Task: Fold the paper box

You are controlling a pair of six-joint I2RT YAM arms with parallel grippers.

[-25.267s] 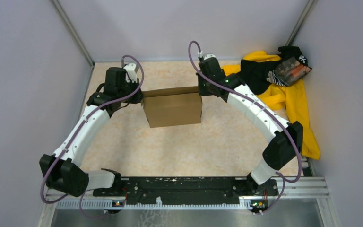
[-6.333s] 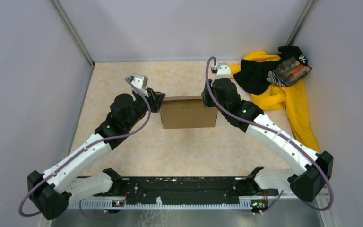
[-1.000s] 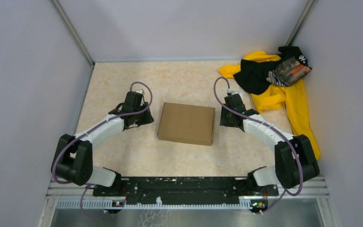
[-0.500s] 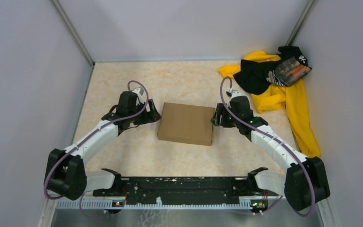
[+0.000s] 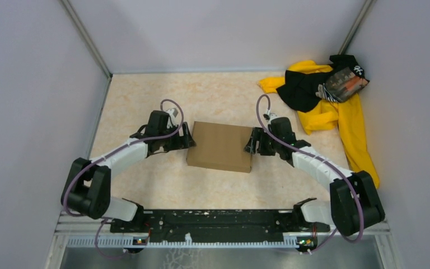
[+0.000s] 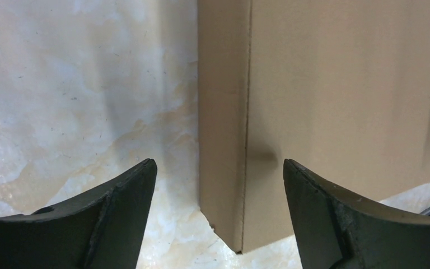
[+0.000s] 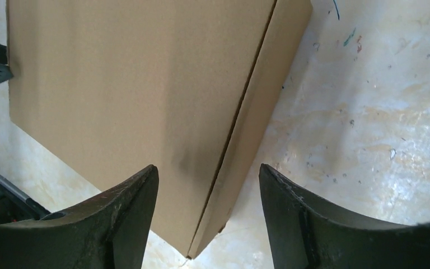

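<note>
left gripper (image 5: 188,138) and right gripper (image 5: 251,147) gape at paper box (image 5: 220,147) edges.

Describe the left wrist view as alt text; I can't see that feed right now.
A plain brown cardboard paper box lies closed and flat on a beige marbled tabletop, filling the upper right of the view. The left gripper hangs over its corner with both black fingers spread wide, the box's side wall and top crease between them, gripping nothing.

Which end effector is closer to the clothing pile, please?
The right end effector, at the paper box's right edge, the clothing pile's side; the left end effector sits beyond the box.
</note>
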